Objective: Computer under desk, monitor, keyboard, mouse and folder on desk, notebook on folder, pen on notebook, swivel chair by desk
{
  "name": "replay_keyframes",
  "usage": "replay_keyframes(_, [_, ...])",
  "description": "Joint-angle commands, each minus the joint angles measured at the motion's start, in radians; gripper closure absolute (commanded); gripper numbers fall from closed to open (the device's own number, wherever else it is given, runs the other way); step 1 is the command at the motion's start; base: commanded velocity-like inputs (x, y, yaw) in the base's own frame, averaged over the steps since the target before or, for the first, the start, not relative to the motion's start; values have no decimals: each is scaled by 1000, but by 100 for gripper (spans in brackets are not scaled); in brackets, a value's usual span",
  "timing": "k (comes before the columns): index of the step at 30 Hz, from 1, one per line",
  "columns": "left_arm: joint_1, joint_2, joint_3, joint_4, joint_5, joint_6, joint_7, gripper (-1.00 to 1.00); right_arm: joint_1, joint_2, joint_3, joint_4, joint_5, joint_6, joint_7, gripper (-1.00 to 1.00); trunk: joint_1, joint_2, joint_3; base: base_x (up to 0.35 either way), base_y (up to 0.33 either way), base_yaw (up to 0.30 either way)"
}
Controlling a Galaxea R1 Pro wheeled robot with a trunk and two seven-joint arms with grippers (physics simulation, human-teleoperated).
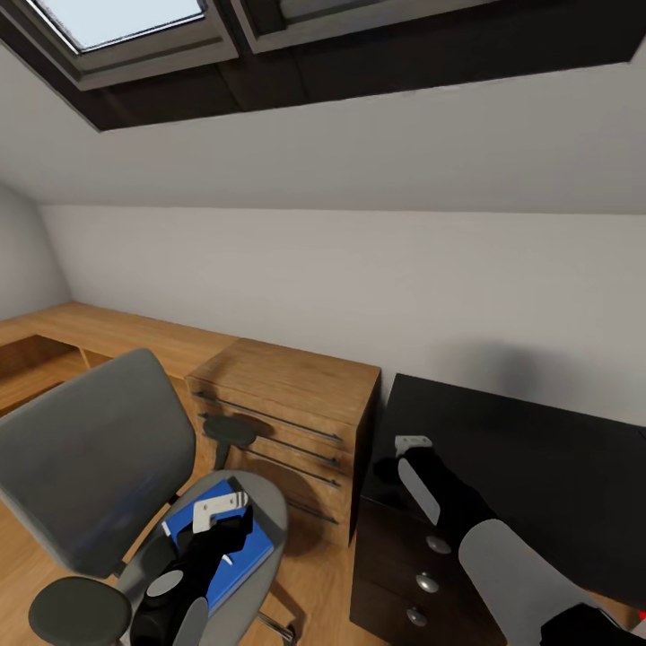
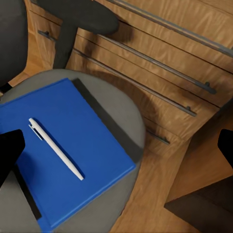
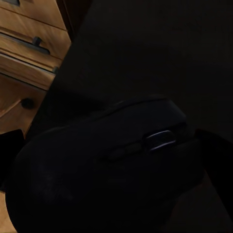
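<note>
The left fingers [image 2: 8, 150] are spread wide over one white pen [image 2: 55, 148] on one blue folder [image 2: 77, 141]; the right fingers' [image 3: 9, 150] grip on one black mouse [image 3: 102, 165] above the black table [image 1: 538, 467] cannot be told.

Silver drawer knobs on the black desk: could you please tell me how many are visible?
3, in a slanting row down the black desk's drawer fronts: the top round silver knob, the middle one and the lowest. The right arm's grey forearm may hide more.

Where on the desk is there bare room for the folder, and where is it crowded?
The black desk top is bare from the wall to its front edge, beyond the right gripper holding the mouse. The swivel chair seat is crowded: folder, pen, left gripper.
</note>
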State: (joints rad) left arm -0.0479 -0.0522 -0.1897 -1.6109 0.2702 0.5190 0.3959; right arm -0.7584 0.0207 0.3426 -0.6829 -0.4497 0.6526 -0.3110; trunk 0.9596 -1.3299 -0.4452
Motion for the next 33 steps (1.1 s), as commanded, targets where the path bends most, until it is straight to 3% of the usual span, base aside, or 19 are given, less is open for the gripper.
replay_keyframes(1, [-1,0,-1,-1,10,3,11,-100,-1,-1,4,-1,-10,2,-10,100,4,-8,-4,0,0,0])
replay_keyframes(22, [-1,0,-2,-1,10,3,12,-100,-1,0,4,-1,-8,2,-11,100,84,-155,-70,0,0,0])
replay_keyframes(30, [0,0,-1,-1,10,5,12,-100,-1,0,5,-1,-7,2,-12,100,84,-155,-70,0,0,0])
replay_keyframes(31, [-1,0,-1,-1,10,5,12,-100,-1,0,6,-1,-6,2,-12,-100,84,-155,-70,0,0,0])
replay_keyframes(33, [-1,0,-1,0,10,5,12,-100,-1,-1,5,-1,-6,2,-13,-100,84,-155,-70,0,0,0])
